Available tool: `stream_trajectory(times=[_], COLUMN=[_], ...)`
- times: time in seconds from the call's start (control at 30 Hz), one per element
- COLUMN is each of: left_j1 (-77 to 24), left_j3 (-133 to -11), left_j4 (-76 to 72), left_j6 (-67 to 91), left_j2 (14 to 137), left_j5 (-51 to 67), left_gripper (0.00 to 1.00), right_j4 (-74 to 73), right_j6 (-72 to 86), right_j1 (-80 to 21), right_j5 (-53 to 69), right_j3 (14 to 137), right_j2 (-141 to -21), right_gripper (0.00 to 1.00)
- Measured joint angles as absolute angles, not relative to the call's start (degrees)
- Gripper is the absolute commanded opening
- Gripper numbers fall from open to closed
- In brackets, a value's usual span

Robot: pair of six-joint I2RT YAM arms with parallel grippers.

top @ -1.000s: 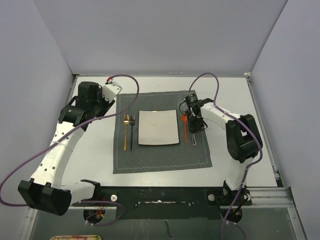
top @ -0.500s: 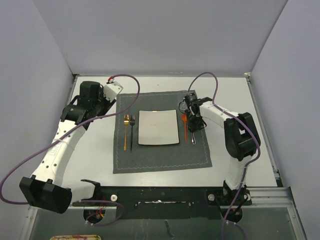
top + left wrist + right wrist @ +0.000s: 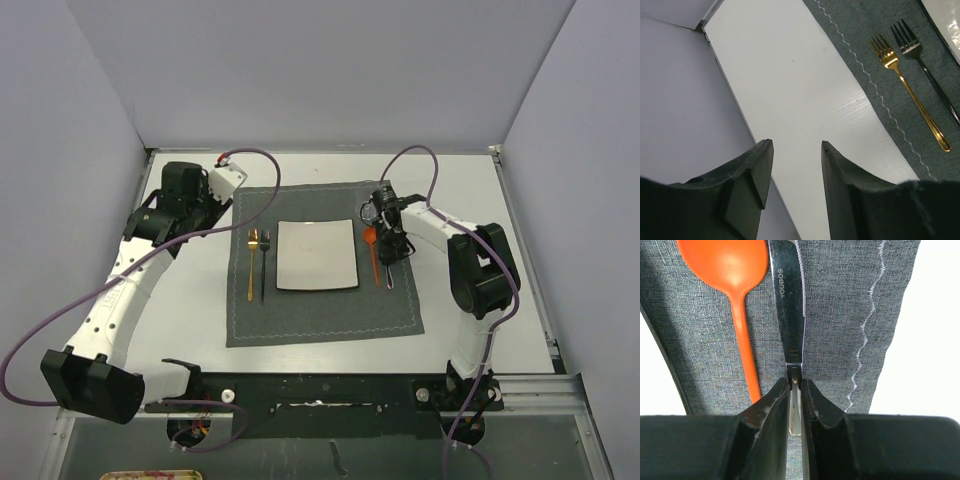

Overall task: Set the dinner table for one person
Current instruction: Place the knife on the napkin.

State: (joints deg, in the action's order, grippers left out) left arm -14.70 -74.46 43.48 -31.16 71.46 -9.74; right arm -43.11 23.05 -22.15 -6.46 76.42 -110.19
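The white dinner table carries a dark grey placemat with a square off-white plate in its middle. Left of the plate lie a gold fork and a dark fork. Right of the plate an orange spoon lies beside a steel knife. My right gripper is shut on the knife's handle, low over the mat. Over the bare table left of the mat, my left gripper is open and holds nothing.
Grey walls close off the table at the left, back and right. The placemat's stitched right edge runs close to the knife, with white tabletop beyond it. A purple cable loops off the left arm.
Both arms have shifted only slightly. The right gripper keeps its hold on the knife beside the orange spoon, and the left gripper stays open.
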Motion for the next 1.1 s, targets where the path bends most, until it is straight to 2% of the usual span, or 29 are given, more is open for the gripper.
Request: stream_trajectory(times=[1.1], left_j1=[-15.1], left_j3=[-74.4], left_j4=[43.4], left_j6=[-30.7], left_j2=[73.6], left_j5=[-9.5], left_gripper=[0.42], right_j4=[-44.7], right_j6=[25.0], right_j1=[-20.2], right_j5=[-2.9], right_j3=[78.4], right_j2=[-110.5], right_gripper=[0.0])
